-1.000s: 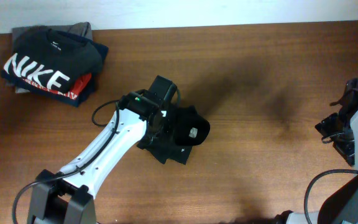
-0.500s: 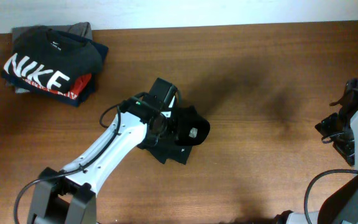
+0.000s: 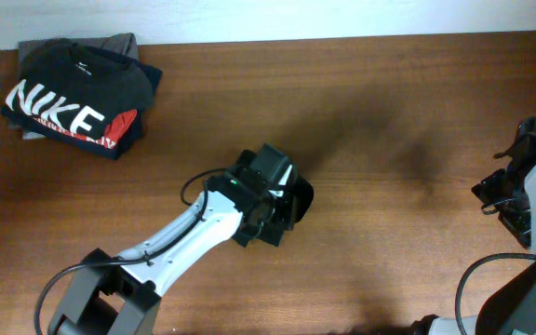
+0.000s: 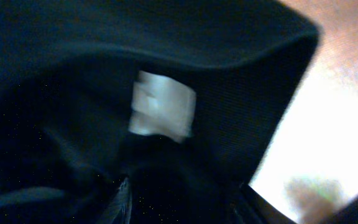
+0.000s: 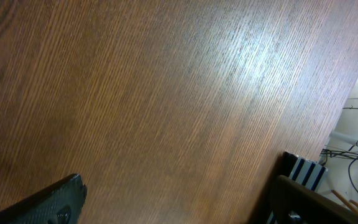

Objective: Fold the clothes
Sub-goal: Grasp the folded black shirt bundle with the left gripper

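The clothes, a plain black soft top (image 3: pixel 301 198), lie bunched in the middle of the table, mostly hidden under my left gripper (image 3: pixel 275 197). In the left wrist view the black fabric (image 4: pixel 241 106) fills the frame, with a small white tag (image 4: pixel 162 112) just ahead. My left gripper (image 4: pixel 185 202) has its fingers (image 4: pixel 122 199) sunk in the fabric, with cloth between them. My right gripper (image 3: pixel 505 200) hangs at the far right edge, away from the clothes. In the right wrist view it (image 5: pixel 176 202) is open over bare wood and holds nothing.
A folded stack topped by a black T-shirt with white "NIKE" lettering (image 3: pixel 73 98) sits at the back left corner. The wooden table (image 3: pixel 398 121) ends at a pale wall behind. Cables and a striped object (image 5: pixel 303 171) lie past the right edge.
My left gripper has moved right and toward the front over the clothes. The fabric's left edge came with it, so the bundle looks smaller. The right arm has not moved.
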Controlling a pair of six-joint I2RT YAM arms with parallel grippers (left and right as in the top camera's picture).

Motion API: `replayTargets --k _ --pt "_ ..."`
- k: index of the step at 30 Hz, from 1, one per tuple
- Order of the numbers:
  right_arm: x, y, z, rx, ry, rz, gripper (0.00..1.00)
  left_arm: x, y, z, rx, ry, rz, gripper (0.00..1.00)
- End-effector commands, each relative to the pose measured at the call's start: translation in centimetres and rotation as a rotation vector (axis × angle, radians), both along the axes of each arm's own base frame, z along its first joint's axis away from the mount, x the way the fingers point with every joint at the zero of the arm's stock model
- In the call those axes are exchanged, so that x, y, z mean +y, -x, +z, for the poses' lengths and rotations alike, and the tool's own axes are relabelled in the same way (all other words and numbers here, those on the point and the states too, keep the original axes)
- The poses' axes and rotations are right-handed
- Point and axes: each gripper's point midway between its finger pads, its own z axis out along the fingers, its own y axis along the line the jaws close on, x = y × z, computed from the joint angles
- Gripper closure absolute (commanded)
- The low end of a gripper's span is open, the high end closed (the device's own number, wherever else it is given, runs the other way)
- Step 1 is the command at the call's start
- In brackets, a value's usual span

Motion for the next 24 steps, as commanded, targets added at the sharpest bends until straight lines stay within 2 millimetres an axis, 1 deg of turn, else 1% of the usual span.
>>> replayTargets --k 1,4,7,10,11,12,13,14,17,18,19,21,24 --pt "-0.3 -0.2 0.9 -0.032 0.023 -0.019 0.01 -1.3 -0.5 3.2 -0.043 0.055 -0.012 0.52" --pt "-0.3 -0.2 0.9 -0.032 0.023 -0.019 0.01 -1.6 -1.1 6.9 -0.126 0.091 -0.043 0.51" --pt "-0.3 -0.2 0.9 -0.032 0.023 -0.019 0.01 -1.3 -2.1 10.5 -0.221 0.111 -0.019 0.51" --pt "-0.3 -0.2 0.9 -0.032 0.023 -0.019 0.01 -0.4 -3.2 12.8 -0.319 0.097 0.026 0.51" --pt "-0.3 -0.2 0.9 -0.032 0.023 -0.019 0.01 0.4 -4.1 13.4 -0.373 0.066 0.062 0.5" --pt "-0.3 -0.2 0.9 -0.032 0.023 -0.019 0.01 0.8 -4.6 13.6 -0.399 0.047 0.082 0.5" --pt "-0.3 -0.2 0.9 -0.032 0.023 -0.019 0.01 1.1 -5.1 13.7 -0.422 0.029 0.101 0.47" --pt "-0.3 -0.2 0.9 -0.032 0.023 -0.019 0.01 1.3 -5.6 13.5 -0.439 0.01 0.111 0.47" --pt "-0.3 -0.2 0.9 -0.032 0.023 -0.019 0.01 0.7 -6.8 12.6 -0.475 -0.018 0.065 0.47" --pt "-0.3 -0.2 0.9 -0.032 0.023 -0.019 0.01 0.6 -7.2 12.0 -0.477 -0.034 0.068 0.47" --pt "-0.3 -0.2 0.9 -0.032 0.023 -0.019 0.01 0.8 -7.9 10.9 -0.478 -0.075 0.084 0.46" --pt "-0.3 -0.2 0.9 -0.032 0.023 -0.019 0.01 1.6 -8.8 9.4 -0.474 -0.134 0.109 0.47" --pt "-0.3 -0.2 0.9 -0.033 0.023 -0.019 0.01 2.8 -9.8 7.2 -0.426 -0.171 0.151 0.47"
